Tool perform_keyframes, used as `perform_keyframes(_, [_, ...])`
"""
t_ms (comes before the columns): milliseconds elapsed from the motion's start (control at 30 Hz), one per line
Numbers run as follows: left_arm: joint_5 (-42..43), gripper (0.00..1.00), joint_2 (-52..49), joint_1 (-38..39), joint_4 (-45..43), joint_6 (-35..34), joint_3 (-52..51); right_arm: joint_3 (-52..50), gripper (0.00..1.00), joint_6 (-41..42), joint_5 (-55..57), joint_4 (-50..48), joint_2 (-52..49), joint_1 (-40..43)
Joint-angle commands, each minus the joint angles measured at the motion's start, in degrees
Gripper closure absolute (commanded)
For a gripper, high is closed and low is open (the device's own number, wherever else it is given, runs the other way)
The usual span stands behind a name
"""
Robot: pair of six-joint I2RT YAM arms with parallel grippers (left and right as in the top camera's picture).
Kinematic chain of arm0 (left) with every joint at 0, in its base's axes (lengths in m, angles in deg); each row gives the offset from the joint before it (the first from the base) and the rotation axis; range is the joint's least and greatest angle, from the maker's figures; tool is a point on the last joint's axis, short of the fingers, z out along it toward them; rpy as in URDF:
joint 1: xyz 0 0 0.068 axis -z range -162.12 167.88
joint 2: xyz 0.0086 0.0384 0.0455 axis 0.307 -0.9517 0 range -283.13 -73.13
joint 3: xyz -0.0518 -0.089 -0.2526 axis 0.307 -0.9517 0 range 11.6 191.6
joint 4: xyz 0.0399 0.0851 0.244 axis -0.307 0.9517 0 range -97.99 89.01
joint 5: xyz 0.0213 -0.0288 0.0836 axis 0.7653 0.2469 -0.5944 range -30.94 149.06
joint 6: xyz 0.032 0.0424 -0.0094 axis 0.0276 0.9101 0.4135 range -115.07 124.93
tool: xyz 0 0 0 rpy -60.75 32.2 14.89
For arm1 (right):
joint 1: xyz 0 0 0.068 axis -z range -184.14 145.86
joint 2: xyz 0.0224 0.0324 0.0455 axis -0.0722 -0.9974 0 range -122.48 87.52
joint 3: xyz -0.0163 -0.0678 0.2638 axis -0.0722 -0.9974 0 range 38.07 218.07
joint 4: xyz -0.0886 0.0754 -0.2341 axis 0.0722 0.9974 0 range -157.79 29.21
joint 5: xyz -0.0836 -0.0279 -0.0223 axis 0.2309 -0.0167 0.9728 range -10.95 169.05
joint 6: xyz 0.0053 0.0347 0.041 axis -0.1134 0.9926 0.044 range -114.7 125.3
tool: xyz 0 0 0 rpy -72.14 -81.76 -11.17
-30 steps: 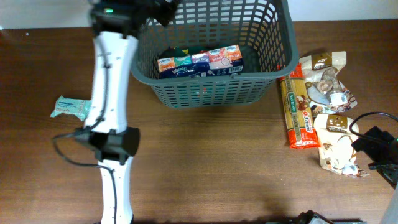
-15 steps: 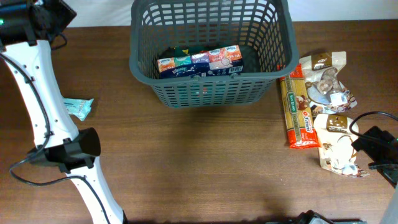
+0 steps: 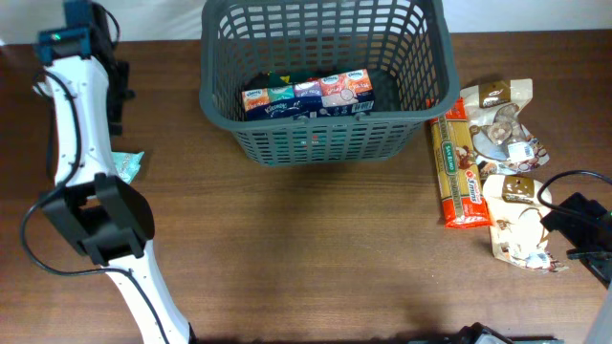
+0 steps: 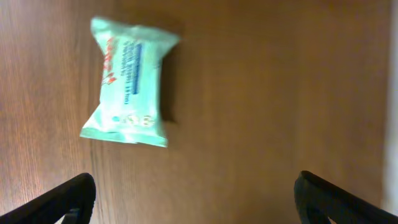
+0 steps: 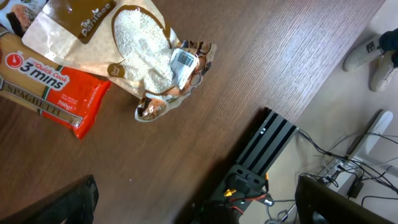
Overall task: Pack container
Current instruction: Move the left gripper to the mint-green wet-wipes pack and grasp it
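The container (image 3: 325, 134), a dark grey slotted basket, stands at the back middle of the table and holds a row of tissue packs (image 3: 308, 93). A pale teal wipes packet (image 3: 130, 166) lies on the wood to its left, half hidden by my white left arm. My left gripper (image 3: 118, 96) hangs over the table just behind that packet. In the left wrist view the packet (image 4: 129, 90) lies flat ahead of the left gripper (image 4: 196, 205), which is open and empty. My right gripper (image 3: 577, 232) sits low at the right edge, and the right gripper (image 5: 196, 205) is open and empty.
To the right of the basket lie a long spaghetti pack (image 3: 457, 172) and two rice bags (image 3: 499, 119) (image 3: 521, 229). In the right wrist view the spaghetti (image 5: 50, 81) and a rice bag (image 5: 143, 53) are near the table edge, with a stand and cables (image 5: 261, 155) beyond.
My left arm has swung from the basket's back left corner out to the left side of the table, and its jaws have opened wide. The right arm has not moved.
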Motion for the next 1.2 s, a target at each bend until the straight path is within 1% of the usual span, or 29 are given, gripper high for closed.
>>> perform_keyframes(0, [-2.4, 0.03, -0.5, -1.0, -3.4, -6.3, -7.5, 0.2, 0.01, -0.5, -0.1, 0.1, 0.1, 0.4])
perform_keyframes(133, [-2.4, 0.04, -0.5, -2.5, -6.4, -6.2, -13.2, 0.2, 0.01, -0.5, -0.1, 0.7, 0.1, 0.4])
perform_keyframes(233, [-2.4, 0.11, -0.5, -4.2, -7.4, -6.2, -16.2, 0.2, 0.01, -0.5, -0.1, 1.0, 0.1, 0.4])
perform_keyframes(267, [-2.4, 0.11, -0.5, -4.8, -7.6, -6.1, -17.1, 0.2, 0.01, -0.5, -0.1, 1.0, 0.1, 0.4])
perform_keyframes(300, [-2.4, 0.17, -0.5, -5.3, -7.8, -5.9, -17.6, 0.2, 0.01, -0.5, -0.1, 1.1, 0.1, 0.4])
perform_keyframes(367, [-2.4, 0.19, -0.5, -6.6, -8.1, -3.9, -18.3, 0.2, 0.01, -0.5, -0.1, 1.3, 0.1, 0.4])
perform_keyframes(400, [-2.4, 0.20, -0.5, -7.2, -8.7, -1.7, -18.7, 0.2, 0.01, -0.5, -0.1, 1.4, 0.1, 0.4])
perform_keyframes(567, [-2.4, 0.23, -0.5, -9.0, -11.4, 7.7, -18.8, 0.2, 0.01, -0.5, -0.1, 1.9, 0.1, 0.4])
perform_keyframes(633, [-2.4, 0.23, -0.5, -9.2, -12.3, 9.8, -18.8, 0.2, 0.01, -0.5, -0.1, 2.1, 0.1, 0.4])
perform_keyframes(733, [-2.4, 0.23, -0.6, -9.2, -13.0, 10.0, -18.8, 0.2, 0.01, -0.5, -0.1, 2.5, 0.1, 0.4])
perform_keyframes(867, [-2.3, 0.25, -0.7, -9.2, -15.7, 15.3, -18.9, 0.2, 0.01, -0.5, -0.1, 3.1, 0.1, 0.4])
perform_keyframes(933, [-2.4, 0.25, -0.7, -9.2, -16.2, 16.2, -18.9, 0.2, 0.01, -0.5, -0.1, 3.5, 0.1, 0.4])
perform_keyframes(1000, [-2.3, 0.28, -0.9, -9.2, -16.2, 16.1, -18.9, 0.2, 0.01, -0.5, -0.1, 3.8, 0.1, 0.4])
perform_keyframes(1167, [-1.8, 0.29, -2.3, -9.2, -16.3, 16.1, -18.9, 0.2, 0.01, -0.5, -0.1, 4.6, 0.1, 0.4])
